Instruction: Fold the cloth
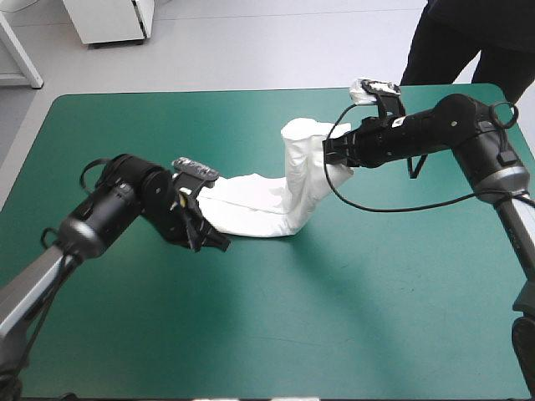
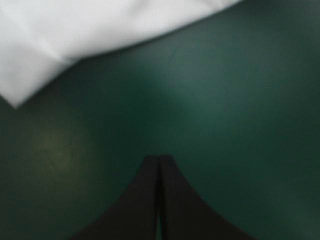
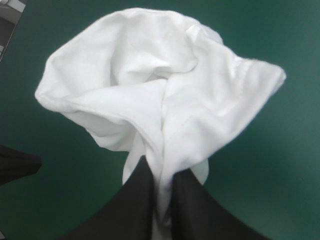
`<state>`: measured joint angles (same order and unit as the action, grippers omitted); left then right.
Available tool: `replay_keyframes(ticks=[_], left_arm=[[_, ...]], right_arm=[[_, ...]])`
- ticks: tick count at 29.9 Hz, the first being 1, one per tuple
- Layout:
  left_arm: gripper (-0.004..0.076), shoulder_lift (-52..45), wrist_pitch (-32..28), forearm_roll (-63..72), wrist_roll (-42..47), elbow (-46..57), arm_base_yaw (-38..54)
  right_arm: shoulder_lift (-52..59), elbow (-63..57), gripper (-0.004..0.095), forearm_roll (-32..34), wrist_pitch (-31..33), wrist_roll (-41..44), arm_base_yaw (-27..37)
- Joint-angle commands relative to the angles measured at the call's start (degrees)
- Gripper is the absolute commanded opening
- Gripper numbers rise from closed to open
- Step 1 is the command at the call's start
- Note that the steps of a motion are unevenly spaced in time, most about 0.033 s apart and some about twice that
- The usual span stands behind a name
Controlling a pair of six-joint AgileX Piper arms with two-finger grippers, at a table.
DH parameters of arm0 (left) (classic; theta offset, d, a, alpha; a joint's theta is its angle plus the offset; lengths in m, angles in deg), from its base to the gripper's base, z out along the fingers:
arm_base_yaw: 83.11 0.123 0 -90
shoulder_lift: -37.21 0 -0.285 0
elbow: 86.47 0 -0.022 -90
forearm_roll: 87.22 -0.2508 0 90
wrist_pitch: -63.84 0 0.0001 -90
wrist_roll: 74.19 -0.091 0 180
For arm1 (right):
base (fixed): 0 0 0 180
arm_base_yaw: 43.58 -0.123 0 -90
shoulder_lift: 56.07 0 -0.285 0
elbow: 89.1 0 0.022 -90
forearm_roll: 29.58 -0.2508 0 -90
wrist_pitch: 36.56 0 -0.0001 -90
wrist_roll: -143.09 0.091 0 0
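Jaws on the right arm (image 1: 435, 125) are clamped on the T-shirt (image 3: 150, 90): a gathered pinch of cloth passes between the two black fingers (image 3: 122, 210), and ahead of them that end puffs out in loose folds. On the left arm (image 1: 125, 196) the jaws are pressed together with nothing between them. They hang well above the teal-green tabletop (image 1: 334, 326), and the shirt's nearest corner lies ahead of them, apart.

From above, the shirt lies near the middle of the tabletop as a long bent band, not spread. One stretch runs from beside the left jaws toward the right, then it turns toward the far edge and ends in the bunch that the right jaws hold.

We judge the cloth light, soft and limp. It will sag and follow any pull, and several layers can come up together when only one is wanted. For a fold we think it must first be opened flat, so a good hold is at a corner of the hem or a shoulder, with few layers in the pinch. The bunch in the right jaws seems too thick for this. The free corner ahead of the left jaws looks the natural place for that side.
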<state>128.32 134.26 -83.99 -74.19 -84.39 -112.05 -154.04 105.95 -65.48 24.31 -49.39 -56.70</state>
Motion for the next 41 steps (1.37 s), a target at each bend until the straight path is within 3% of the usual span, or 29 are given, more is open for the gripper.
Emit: replay_keyframes(ticks=[1,6,12,19,33,36,41], left_arm=[[-0.0022,-12.17,2.79,0.28,4.71,8.13,0.01],[-0.0022,-25.29,2.64,0.51,9.25,15.95,0.01],[-0.0022,-32.48,2.65,0.25,9.25,16.03,0.01],[-0.0022,-33.26,3.12,0.80,9.25,16.03,0.01],[-0.0022,-33.26,3.21,5.33,9.25,16.03,0.01],[-0.0022,-33.26,3.21,6.34,9.25,16.03,0.01],[-0.0022,-33.26,3.21,6.81,9.25,16.03,0.01]], right_arm=[[0.17,4.56,-0.0012,-3.24,-3.14,-1.05,-3.93],[-5.24,11.02,-0.0012,-2.81,-4.06,-0.41,-8.73],[-12.74,19.33,-0.0011,-1.92,-4.06,0.52,-14.26],[-21.98,26.37,-0.0011,1.67,-6.51,2.23,-20.57],[-36.89,37.43,-0.0010,0.26,-11.10,5.77,-26.30],[-38.93,38.60,0.0072,-5.32,-10.15,5.17,-26.39],[-39.46,41.06,0.0486,-7.02,-7.37,4.73,-26.39]])
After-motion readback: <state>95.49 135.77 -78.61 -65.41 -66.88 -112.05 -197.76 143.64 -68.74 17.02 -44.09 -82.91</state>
